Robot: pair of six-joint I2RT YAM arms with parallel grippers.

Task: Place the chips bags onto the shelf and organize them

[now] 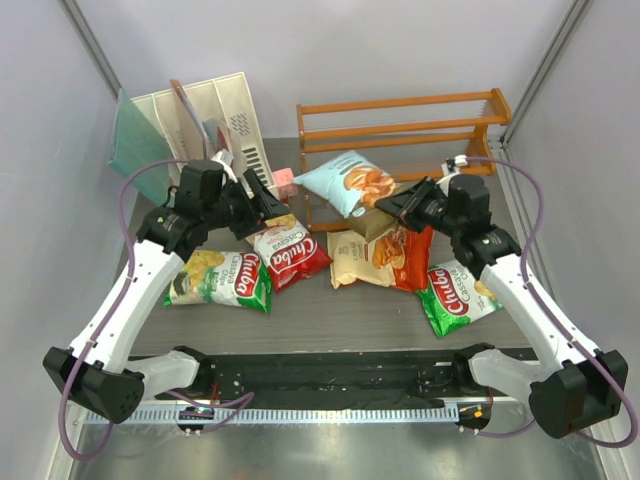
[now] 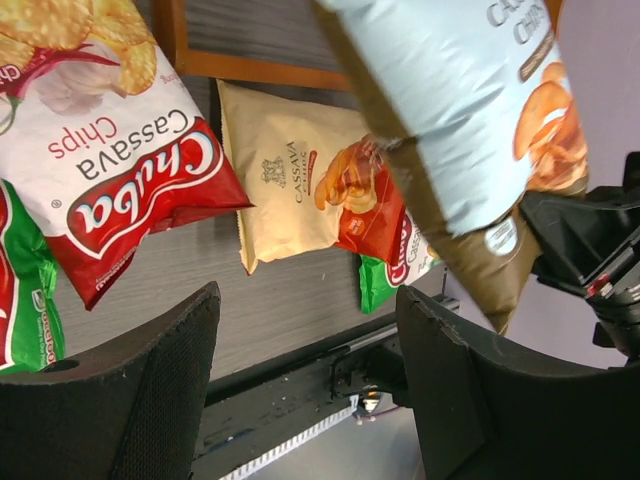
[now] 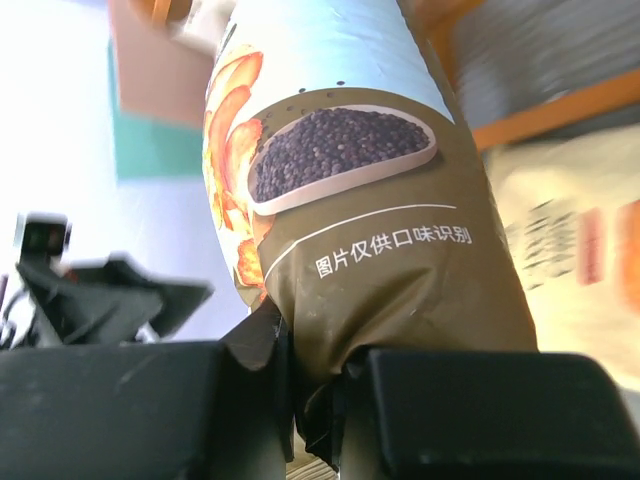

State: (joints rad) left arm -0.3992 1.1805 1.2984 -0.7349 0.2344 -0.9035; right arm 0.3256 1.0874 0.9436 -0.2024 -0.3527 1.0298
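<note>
My right gripper is shut on the brown bottom edge of the light-blue/brown chips bag, held in the air in front of the orange-brown shelf; the wrist view shows the bag pinched between the jaws. My left gripper is open and empty, hovering above the red Chiba bag; its wrist view shows that bag and the held bag. A cream/orange-red bag, a green Chiba bag and a red-green Chiba bag lie on the table.
A white plastic file organizer with folders stands at back left beside the shelf. A small pink block sits behind the left gripper. The black rail runs along the near table edge.
</note>
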